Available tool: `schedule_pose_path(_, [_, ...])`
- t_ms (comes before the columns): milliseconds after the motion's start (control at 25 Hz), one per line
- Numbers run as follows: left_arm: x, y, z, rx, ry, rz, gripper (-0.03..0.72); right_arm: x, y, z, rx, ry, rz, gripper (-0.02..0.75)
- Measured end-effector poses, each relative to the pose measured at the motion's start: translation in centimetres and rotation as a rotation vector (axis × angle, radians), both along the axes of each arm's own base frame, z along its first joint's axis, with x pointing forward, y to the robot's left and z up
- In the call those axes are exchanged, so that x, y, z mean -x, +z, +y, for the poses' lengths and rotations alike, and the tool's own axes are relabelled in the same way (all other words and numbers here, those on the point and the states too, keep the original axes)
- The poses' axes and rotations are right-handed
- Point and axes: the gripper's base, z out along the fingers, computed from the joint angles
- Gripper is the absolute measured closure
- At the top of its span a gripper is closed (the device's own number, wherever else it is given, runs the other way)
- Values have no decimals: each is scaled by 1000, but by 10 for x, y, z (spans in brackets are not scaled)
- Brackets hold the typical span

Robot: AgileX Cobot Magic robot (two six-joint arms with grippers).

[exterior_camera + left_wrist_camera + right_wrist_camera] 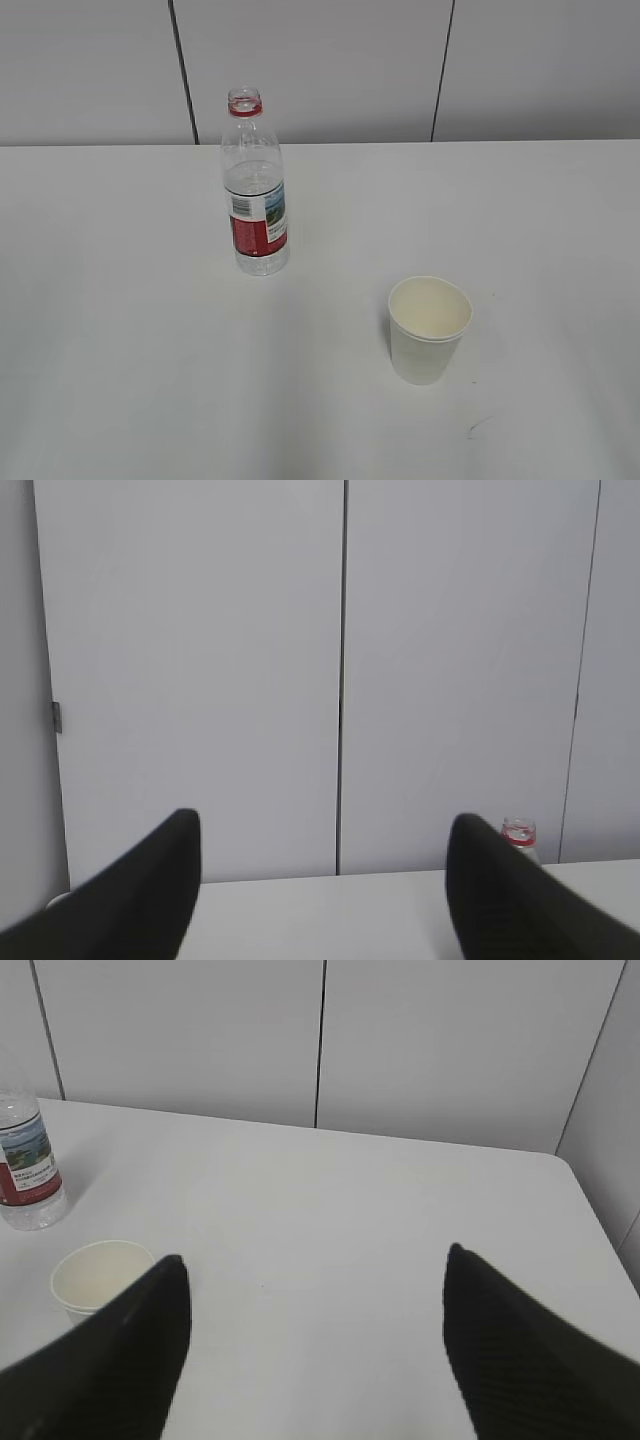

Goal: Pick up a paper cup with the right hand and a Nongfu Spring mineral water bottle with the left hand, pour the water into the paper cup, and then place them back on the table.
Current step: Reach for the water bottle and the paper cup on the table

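Standing uncapped: bottle [256, 190] | cup [429, 342] front-right, apart | both hands [320, 880] [315, 1335] spread, empty (neither touching anything)

A pale grey panelled wall [320, 70] stood at the far side, split by thin dark vertical seams [183, 70]. At the far left, a small metal fitting [57, 717] sat on one seam.

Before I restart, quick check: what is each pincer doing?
Left pincer: open, holding nothing.
Right pincer: open, holding nothing.
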Motion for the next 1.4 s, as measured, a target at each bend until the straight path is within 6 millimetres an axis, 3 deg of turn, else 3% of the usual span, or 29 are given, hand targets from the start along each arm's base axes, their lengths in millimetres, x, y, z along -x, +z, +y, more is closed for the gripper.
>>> schedule_pose_path(840, [-6, -1, 3, -71, 54, 0, 225, -5, 27, -4, 82, -42, -359, 156])
schedule_pose_path(1000, [-23, -1, 2, -75, 50, 31, 225, -13, 32, -5, 81, -53, -395, 156])
schedule_pose_path(1400, [-102, -1, -4, -56, 25, 160, 225, -84, 31, -10, 74, -74, -258, 156])
